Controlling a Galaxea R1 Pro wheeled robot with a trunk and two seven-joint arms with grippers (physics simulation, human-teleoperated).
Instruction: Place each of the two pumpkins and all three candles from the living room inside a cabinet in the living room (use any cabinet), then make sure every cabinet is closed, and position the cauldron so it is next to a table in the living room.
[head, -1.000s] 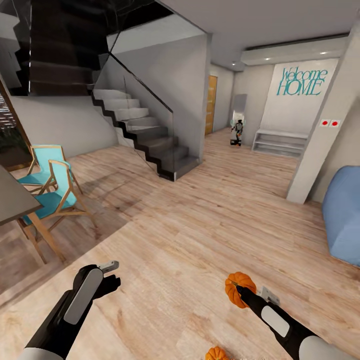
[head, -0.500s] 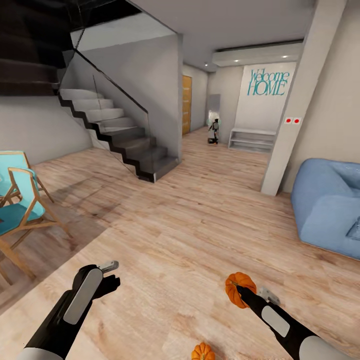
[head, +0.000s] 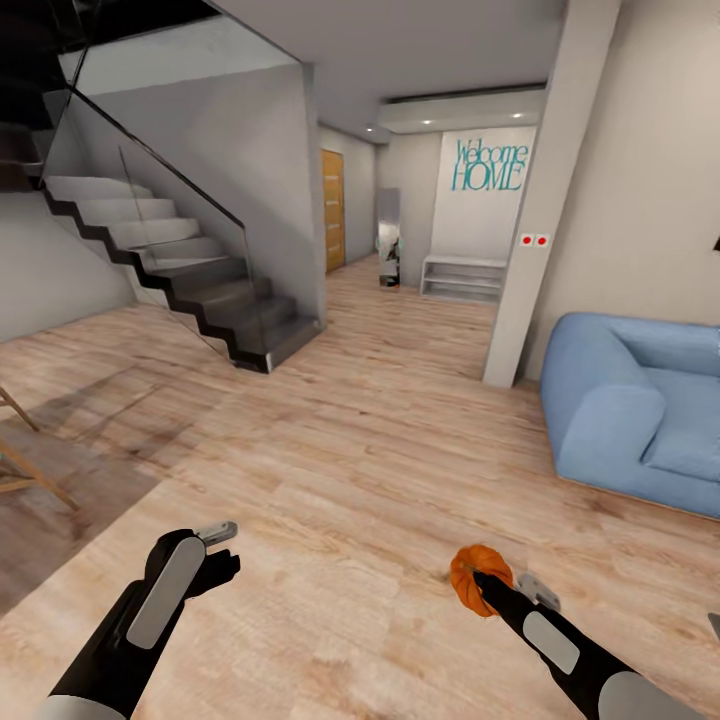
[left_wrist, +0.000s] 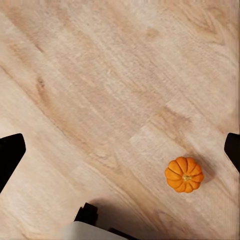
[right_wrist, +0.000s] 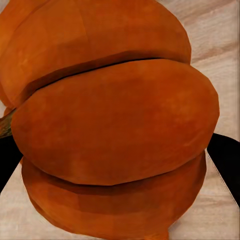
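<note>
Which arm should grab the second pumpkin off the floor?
Probably left. The left gripper is open and empty, with the loose pumpkin on the floor beneath it. The right gripper already holds a pumpkin.

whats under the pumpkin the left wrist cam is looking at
The second pumpkin sits on the bare wooden floor, with a small shadow beside it. The patch of floor directly beneath it is covered, so nothing can be told of that spot.

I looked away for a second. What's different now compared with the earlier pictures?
The robot turned right: stairs and chairs slid left, the sofa came in. The right gripper still holds its pumpkin; the left gripper stays open. The second pumpkin lies on the floor.
</note>
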